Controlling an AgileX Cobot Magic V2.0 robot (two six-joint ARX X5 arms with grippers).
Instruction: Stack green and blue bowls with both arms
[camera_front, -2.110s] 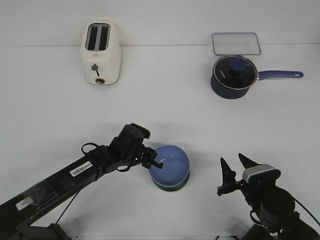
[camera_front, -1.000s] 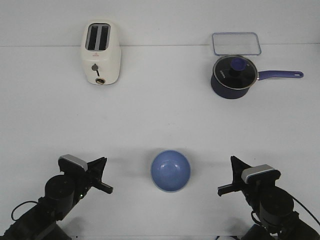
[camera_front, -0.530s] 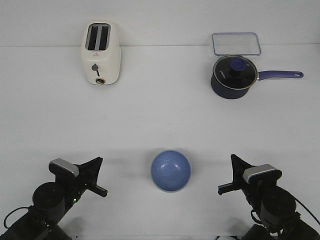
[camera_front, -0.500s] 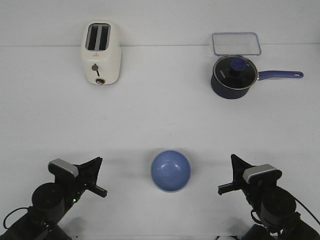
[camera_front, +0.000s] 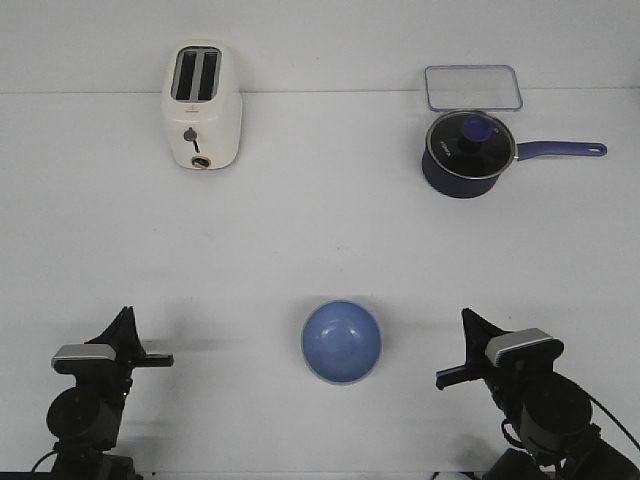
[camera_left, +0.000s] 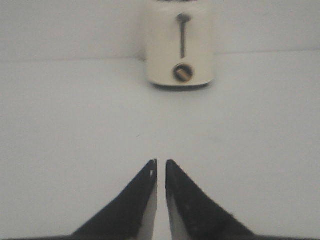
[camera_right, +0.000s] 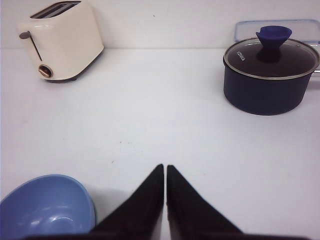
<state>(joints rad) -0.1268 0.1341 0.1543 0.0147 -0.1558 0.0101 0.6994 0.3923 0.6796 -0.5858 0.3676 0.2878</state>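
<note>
The blue bowl (camera_front: 341, 342) sits upright at the near middle of the table, and also shows in the right wrist view (camera_right: 45, 210). The green bowl is hidden under it. My left gripper (camera_front: 127, 314) is at the near left, well apart from the bowls, shut and empty; its tips (camera_left: 161, 162) point at the toaster. My right gripper (camera_front: 466, 318) is at the near right, shut and empty, with its tips (camera_right: 165, 167) just right of the blue bowl.
A cream toaster (camera_front: 201, 105) stands at the back left. A dark navy saucepan (camera_front: 465, 155) with a glass lid stands at the back right, handle pointing right. A clear lidded container (camera_front: 472, 87) lies behind it.
My left arm let go at the blue bowl's rim, drew back to the near left and turned to face forward. My right gripper's jaws went from open to shut.
</note>
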